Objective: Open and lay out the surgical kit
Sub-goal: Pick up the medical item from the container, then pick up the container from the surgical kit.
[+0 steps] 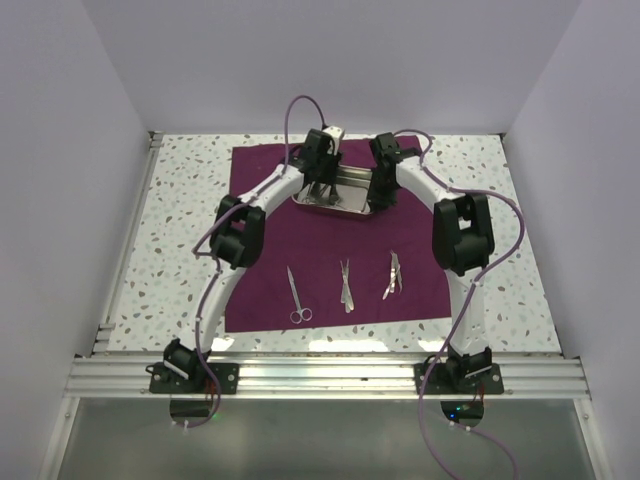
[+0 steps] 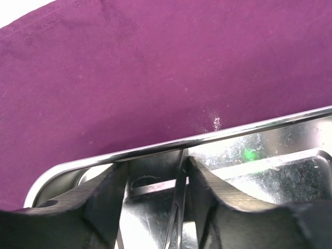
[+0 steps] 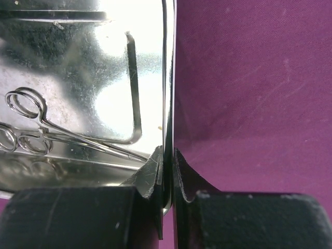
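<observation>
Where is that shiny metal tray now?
Seen from above, the steel tray sits at the far middle of the purple cloth, beyond the scissors lying near the cloth's front edge.

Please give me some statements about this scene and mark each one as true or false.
The right tool pinches the rim of the shallow shiny steel tray. True.
The tray is empty. False: a ring-handled silver instrument lies inside.
Three silver instruments lie on the dark purple cloth before the tray. True.
The left tool hangs over bare table. False: it is inside the tray, its fingers either side of a thin silver instrument.
The cloth covers the tray. False: it lies spread under it.
</observation>
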Controlling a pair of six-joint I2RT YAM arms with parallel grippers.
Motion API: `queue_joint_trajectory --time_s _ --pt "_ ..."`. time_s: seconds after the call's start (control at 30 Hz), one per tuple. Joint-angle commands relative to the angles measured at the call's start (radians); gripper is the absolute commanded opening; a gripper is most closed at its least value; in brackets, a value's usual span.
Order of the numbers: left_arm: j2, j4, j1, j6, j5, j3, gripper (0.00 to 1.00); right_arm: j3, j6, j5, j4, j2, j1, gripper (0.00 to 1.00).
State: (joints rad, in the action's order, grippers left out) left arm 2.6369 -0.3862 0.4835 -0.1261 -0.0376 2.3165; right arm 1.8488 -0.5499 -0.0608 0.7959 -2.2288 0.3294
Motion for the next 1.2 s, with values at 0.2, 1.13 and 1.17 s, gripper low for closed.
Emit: queue_joint_trajectory --time_s 0.2,1.13,1.17 --pt "0.003 -0.089 0.053 0.034 -0.021 -0.140 0.22 0.041 0.070 0.047 0.077 0.064 0.036 0.00" --pt "-0.323 -0.092 0.013 -0.076 -0.110 -0.066 0.00 0.093 0.050 -0.017 0.046 0.029 0.034 0.00" --pt "-0.339 -0.098 0.013 -0.073 -0.113 -0.074 0.00 0.101 0.048 -0.017 0.043 0.026 0.034 0.00"
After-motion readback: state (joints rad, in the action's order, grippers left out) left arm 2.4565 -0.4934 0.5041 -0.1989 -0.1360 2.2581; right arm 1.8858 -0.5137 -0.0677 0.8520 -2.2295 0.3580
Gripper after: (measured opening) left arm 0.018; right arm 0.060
